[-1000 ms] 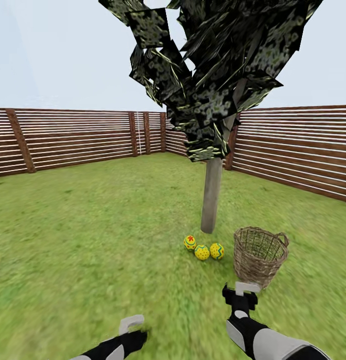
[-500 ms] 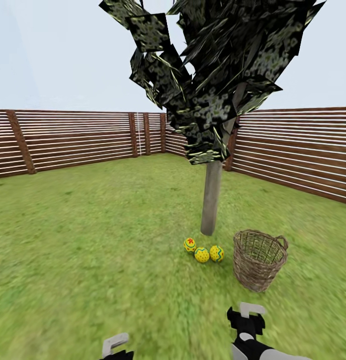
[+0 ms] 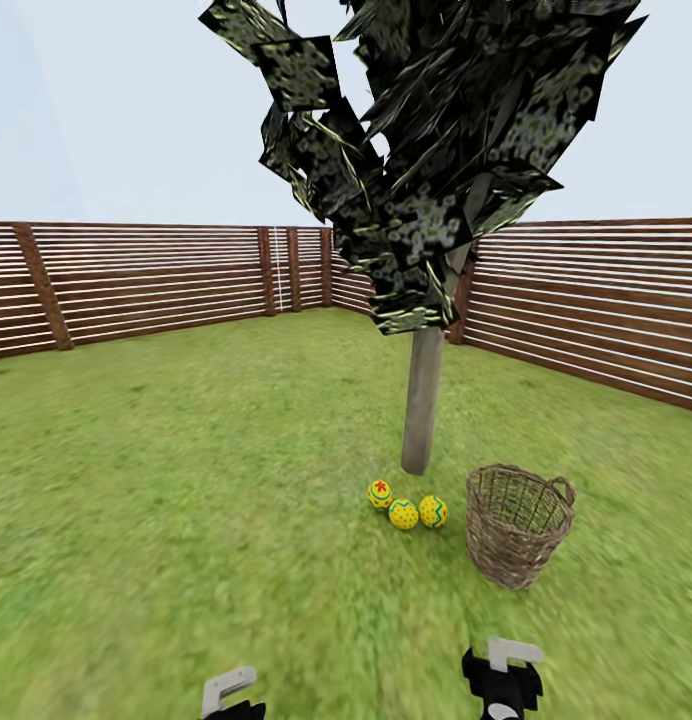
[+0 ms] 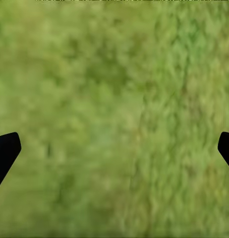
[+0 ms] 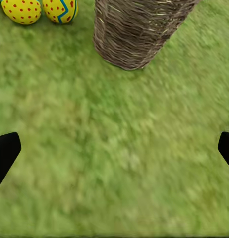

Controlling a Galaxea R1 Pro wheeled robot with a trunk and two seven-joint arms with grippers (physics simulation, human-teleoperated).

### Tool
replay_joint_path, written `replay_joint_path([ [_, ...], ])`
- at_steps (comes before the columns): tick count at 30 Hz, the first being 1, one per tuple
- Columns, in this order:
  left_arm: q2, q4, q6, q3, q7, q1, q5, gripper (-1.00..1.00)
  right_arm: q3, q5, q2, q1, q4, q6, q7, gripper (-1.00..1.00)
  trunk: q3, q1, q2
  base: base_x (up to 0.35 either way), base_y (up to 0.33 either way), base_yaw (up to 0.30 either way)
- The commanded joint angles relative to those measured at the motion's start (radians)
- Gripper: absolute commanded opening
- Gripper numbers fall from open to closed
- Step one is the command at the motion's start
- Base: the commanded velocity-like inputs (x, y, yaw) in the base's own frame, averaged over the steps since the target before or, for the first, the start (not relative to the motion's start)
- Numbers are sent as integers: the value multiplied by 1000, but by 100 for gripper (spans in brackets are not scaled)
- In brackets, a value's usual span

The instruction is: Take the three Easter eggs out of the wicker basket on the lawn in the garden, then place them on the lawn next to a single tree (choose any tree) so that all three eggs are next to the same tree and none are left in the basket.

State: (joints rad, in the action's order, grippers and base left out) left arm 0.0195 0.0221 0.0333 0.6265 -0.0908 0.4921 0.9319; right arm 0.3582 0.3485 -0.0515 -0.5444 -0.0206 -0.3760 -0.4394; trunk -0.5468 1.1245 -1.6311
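Note:
Three yellow Easter eggs (image 3: 380, 493) (image 3: 403, 514) (image 3: 433, 511) lie together on the lawn (image 3: 186, 480) at the foot of the tree (image 3: 422, 400), a slim pale trunk under dark blocky leaves. The wicker basket (image 3: 516, 525) stands upright just right of them, with no egg visible inside. My left gripper (image 3: 229, 690) and right gripper (image 3: 506, 665) are low at the near edge, well short of eggs and basket. Each stands open over grass with nothing held: left gripper (image 4: 114, 148), right gripper (image 5: 114, 148). The right wrist view catches two eggs (image 5: 23, 11) (image 5: 60, 10) and the basket (image 5: 139, 29).
A brown horizontal-slat fence (image 3: 146, 280) rings the garden, running behind the tree and along the right side (image 3: 606, 310). Open grass stretches to the left and in front of me.
Both arms have drawn back toward the picture's bottom edge, the right gripper away from the basket. The whole view has shifted slightly. Eggs and basket stay put.

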Motion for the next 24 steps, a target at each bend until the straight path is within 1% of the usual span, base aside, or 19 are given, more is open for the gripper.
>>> replay_joint_path([
  [1,1,-2,3,8,-4,1,10,100,8,9,-1,6,-2,-5,-1,100,2,-4,7,0,0,0],
  [11,2,-2,0,9,-4,1,9,100,10,9,-4,43,-2,-4,-1,100,34,-42,77,0,0,0],
  [21,4,-2,-7,9,-4,-4,7,100,10,9,-8,113,-2,-4,-1,100,65,-81,147,0,0,0],
  [24,10,-2,-8,10,-4,-14,7,100,10,9,-9,127,-2,-3,-1,100,65,-81,147,0,0,0],
])
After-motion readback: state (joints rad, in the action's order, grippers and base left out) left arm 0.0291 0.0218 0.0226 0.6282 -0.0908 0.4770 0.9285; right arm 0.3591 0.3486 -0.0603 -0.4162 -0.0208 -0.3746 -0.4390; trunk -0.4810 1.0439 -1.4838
